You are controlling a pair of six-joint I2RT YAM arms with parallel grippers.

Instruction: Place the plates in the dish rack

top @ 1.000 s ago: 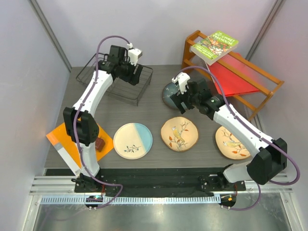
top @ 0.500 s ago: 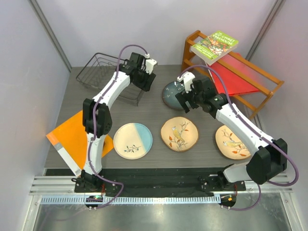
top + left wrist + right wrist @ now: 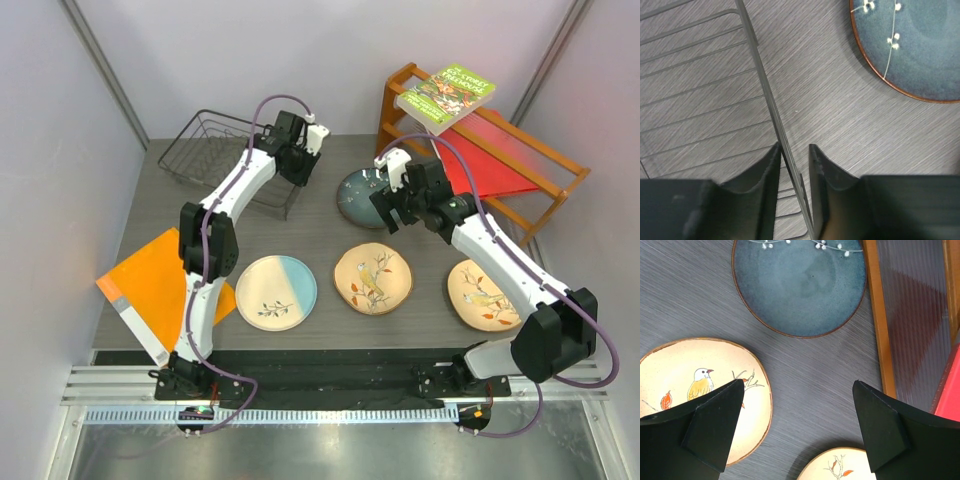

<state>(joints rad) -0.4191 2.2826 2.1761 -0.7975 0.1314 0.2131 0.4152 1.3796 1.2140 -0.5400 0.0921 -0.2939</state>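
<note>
Top view: nothing's in the dish rack (image 3: 205, 150) yet; it sits at the far left of the desk (image 3: 300, 235). All four plates lie flat: cream-and-blue plate (image 3: 276, 292), middle bird plate (image 3: 373, 278), right bird plate (image 3: 483, 296), and dark blue plate (image 3: 358, 200) near the orange wooden shelf (image 3: 388, 110). They look like glazed ceramic, so I'd guess stiff, weighty, slick and chippable. Lying flat, the rim is the only place to pinch.

Left wrist: left end effector (image 3: 794, 150) straddles the rack's rim wire, jaws narrowly apart, not clamped.

Right wrist: right end effector (image 3: 796, 387) gapes wide and empty above bare desk between the dark blue plate and the bird plates. The shelf rail sits just beside the dark blue plate, so I'd come in from its open side.
</note>
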